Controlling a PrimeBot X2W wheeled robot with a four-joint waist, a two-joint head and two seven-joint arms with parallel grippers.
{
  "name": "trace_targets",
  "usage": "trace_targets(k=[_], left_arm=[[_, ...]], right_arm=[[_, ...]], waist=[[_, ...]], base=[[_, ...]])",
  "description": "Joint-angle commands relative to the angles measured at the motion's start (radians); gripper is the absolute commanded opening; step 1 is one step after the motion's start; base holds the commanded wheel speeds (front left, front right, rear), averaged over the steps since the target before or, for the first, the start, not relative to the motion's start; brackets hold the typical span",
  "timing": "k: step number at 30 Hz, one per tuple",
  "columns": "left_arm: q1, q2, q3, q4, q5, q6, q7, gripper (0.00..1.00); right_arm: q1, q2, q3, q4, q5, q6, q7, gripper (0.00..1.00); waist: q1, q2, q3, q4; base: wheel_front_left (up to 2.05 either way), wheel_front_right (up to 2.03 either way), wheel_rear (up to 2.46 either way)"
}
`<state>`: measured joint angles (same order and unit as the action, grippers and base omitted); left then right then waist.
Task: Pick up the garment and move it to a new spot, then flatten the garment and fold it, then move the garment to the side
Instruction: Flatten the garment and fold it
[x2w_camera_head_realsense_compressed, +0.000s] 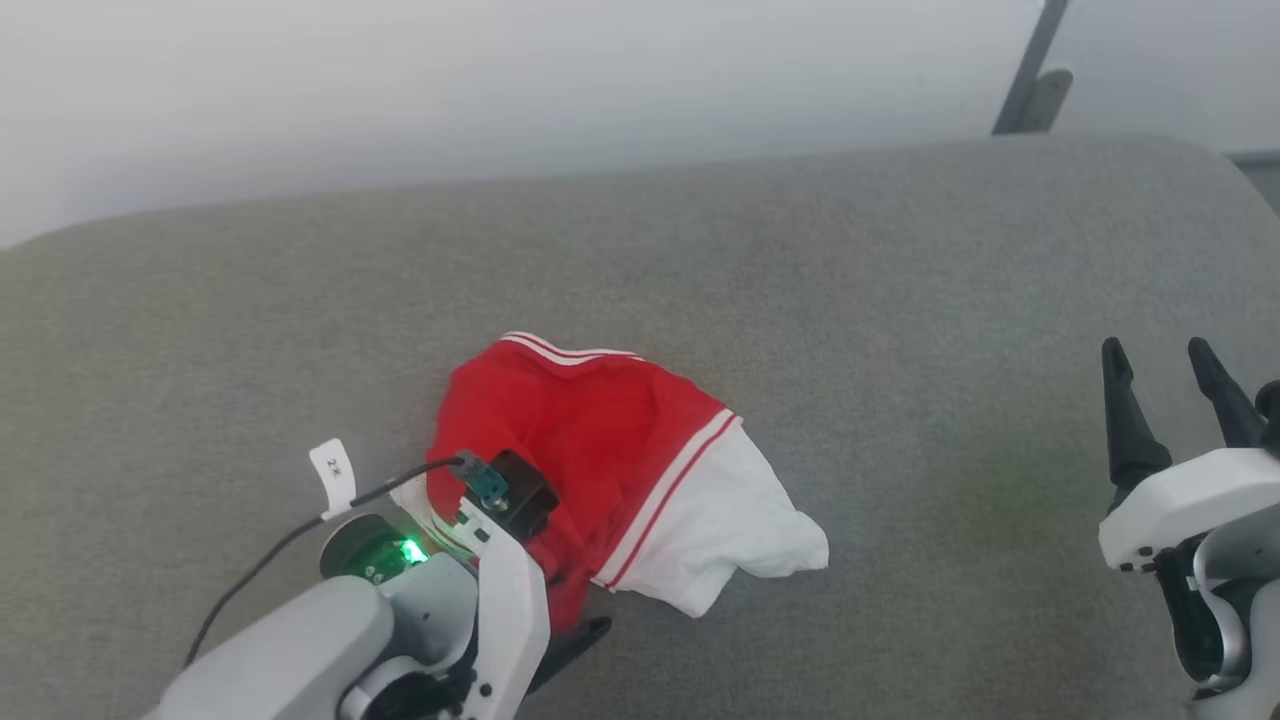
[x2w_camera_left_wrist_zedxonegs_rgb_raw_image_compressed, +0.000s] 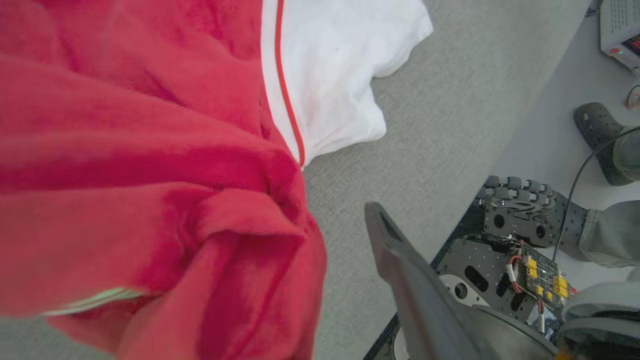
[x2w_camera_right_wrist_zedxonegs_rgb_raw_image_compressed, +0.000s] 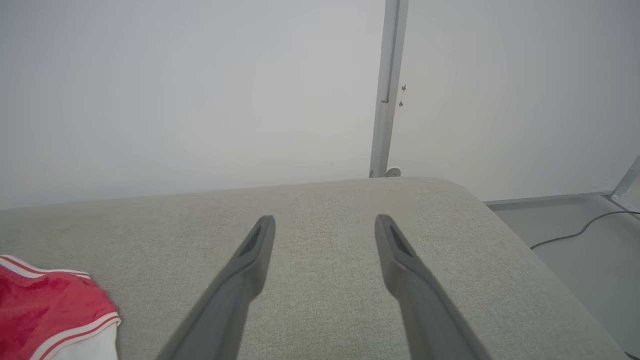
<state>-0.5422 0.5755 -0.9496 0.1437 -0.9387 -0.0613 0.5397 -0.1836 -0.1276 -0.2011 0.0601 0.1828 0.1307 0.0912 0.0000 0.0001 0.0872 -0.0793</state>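
Garment (x2w_camera_head_realsense_compressed: 600, 440) lies crumpled front-left on the tabletop (x2w_camera_head_realsense_compressed: 900, 300), against the left pincer (x2w_camera_left_wrist_zedxonegs_rgb_raw_image_compressed: 322, 225), which looks spread, 1 finger under cloth. Right pincer (x2w_camera_head_realsense_compressed: 1165, 360) spread, well apart. Likely relocation done; next: take 2 edges and flatten.

Cable tag (x2w_camera_head_realsense_compressed: 333, 472): perhaps "2K"

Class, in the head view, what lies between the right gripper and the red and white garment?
Only bare grey padded surface, as the head view shows, from the garment to the right gripper.
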Motion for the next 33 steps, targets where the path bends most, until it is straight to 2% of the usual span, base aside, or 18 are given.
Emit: trace_targets(k=[1, 10, 15, 20, 28, 33], left_arm=[[-0.003, 0.011, 0.007, -0.016, -0.015, 0.006, 0.013, 1.0], [-0.015, 0.106, 0.086, -0.196, -0.125, 0.079, 0.112, 1.0], [-0.058, 0.137, 0.138, -0.228, -0.161, 0.121, 0.152, 1.0], [-0.126, 0.144, 0.161, -0.16, -0.144, 0.137, 0.177, 1.0], [-0.184, 0.122, 0.136, 0.055, -0.114, 0.103, 0.195, 1.0], [-0.177, 0.089, 0.127, 0.218, -0.141, 0.082, 0.202, 1.0]], right_arm=[[0.011, 0.003, -0.002, -0.005, -0.006, 0.0, -0.001, 1.0], [0.031, 0.009, 0.003, -0.007, -0.003, 0.0, 0.001, 1.0], [0.031, 0.01, 0.011, -0.006, -0.004, 0.0, 0.002, 1.0], [0.015, 0.014, 0.022, -0.001, -0.002, 0.0, 0.0, 1.0], [-0.008, 0.017, 0.036, 0.011, 0.003, 0.0, -0.006, 1.0], [-0.023, 0.019, 0.041, 0.016, 0.004, 0.0, -0.007, 1.0]], waist=[[0.0, -0.0001, -0.015, 0.011], [0.0, -0.0001, -0.047, 0.024], [0.0, -0.0001, -0.051, 0.017], [0.0, -0.0001, -0.045, 0.0], [0.0, -0.0001, -0.015, -0.042], [0.0, -0.0001, 0.007, -0.068]], base=[[0.0, 0.0, 0.0], [0.0, 0.0, 0.0], [0.0, 0.0, 0.0], [0.0, 0.0, 0.0], [0.0, 0.0, 0.0], [0.0, 0.0, 0.0]])
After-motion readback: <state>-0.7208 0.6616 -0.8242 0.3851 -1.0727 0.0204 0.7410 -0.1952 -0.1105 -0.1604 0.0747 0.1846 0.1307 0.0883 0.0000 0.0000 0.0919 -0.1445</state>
